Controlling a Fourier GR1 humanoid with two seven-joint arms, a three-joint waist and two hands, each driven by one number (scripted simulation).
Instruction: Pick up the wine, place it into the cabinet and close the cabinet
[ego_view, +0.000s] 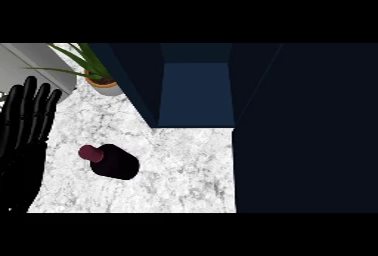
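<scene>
Left hand (26, 120), glossy black, fingers straight, at left edge; squat dark wine bottle (117, 162), maroon-capped, on veined marble counter (184, 170).

Left hand (29, 115) open, fingers up, at view's left edge. Wine bottle (111, 161) on bench (184, 170), right of hand, not touching. Open cabinet (196, 95) farther right.

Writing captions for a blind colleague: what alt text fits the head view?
A dark wine bottle with a red top sits on a white marble counter before an open dark blue cabinet. A potted plant stands beside the cabinet, and the left hand rests open at the left edge.
</scene>
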